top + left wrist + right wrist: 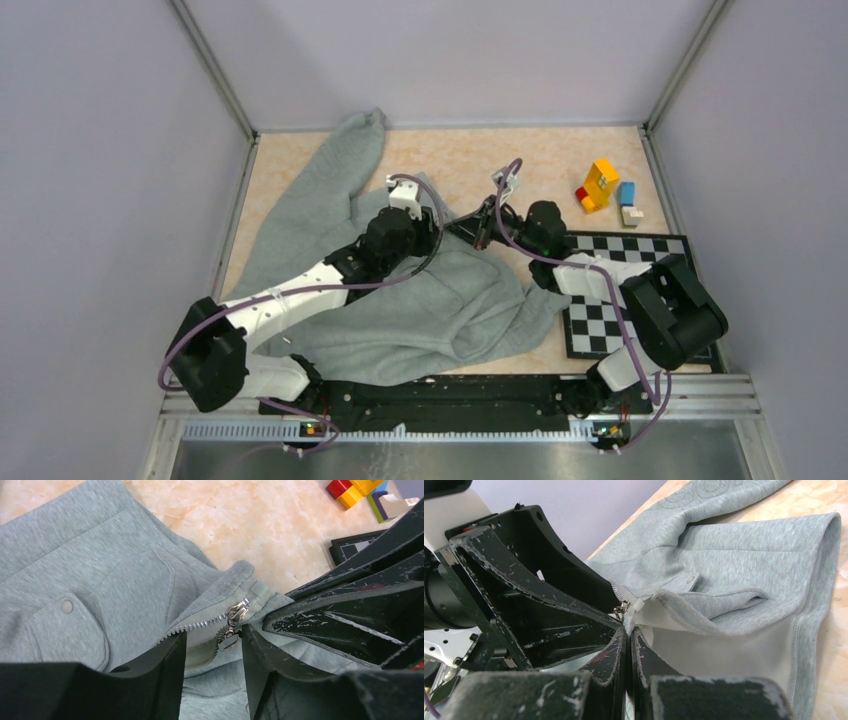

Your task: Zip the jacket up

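The light grey jacket lies rumpled across the left and middle of the table, its front partly unzipped. In the left wrist view, the metal zipper slider sits at the hem end of the jacket, with its pull tab hanging down. My left gripper is open around that tab, which is close to the right finger. My right gripper is shut on the jacket edge right beside the slider. From above, the left gripper and right gripper meet tip to tip.
A black and white chessboard lies at the right, under the right arm. Behind it stand red, yellow and orange toy blocks and a blue and white block. Grey walls enclose the table on three sides.
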Robot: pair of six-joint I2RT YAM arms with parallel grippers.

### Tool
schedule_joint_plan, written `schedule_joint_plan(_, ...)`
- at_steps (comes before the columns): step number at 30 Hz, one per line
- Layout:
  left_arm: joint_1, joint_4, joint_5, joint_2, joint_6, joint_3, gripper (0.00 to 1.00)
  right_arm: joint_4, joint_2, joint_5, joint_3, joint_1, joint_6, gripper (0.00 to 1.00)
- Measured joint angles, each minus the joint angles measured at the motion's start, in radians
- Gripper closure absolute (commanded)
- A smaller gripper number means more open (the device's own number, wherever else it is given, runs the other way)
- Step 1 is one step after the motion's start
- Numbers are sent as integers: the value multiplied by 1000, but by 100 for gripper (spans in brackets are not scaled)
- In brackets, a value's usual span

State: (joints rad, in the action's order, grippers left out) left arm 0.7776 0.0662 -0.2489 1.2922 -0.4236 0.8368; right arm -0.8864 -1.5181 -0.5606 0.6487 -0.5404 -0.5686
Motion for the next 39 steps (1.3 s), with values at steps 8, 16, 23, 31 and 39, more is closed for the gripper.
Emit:
schedule_joint_plan(8,5,2,-35,50,12,23,59,29,0,31,2,-8,11,100)
schedule_joint_plan(16,14,-25,-65,51,37,45,67,45,0,60,13,-24,32,100)
schedule_joint_plan(23,16,-46,-107,52,61,51,71,76,1,76,26,-29,53,100)
schedule_joint_plan(31,16,-53,-112,52,79,51,86,90,6,81,27,-36,64,100)
schedule_joint_plan(39,16,-58,-72,51,106,51,100,124,18,92,27,-40,88,100)
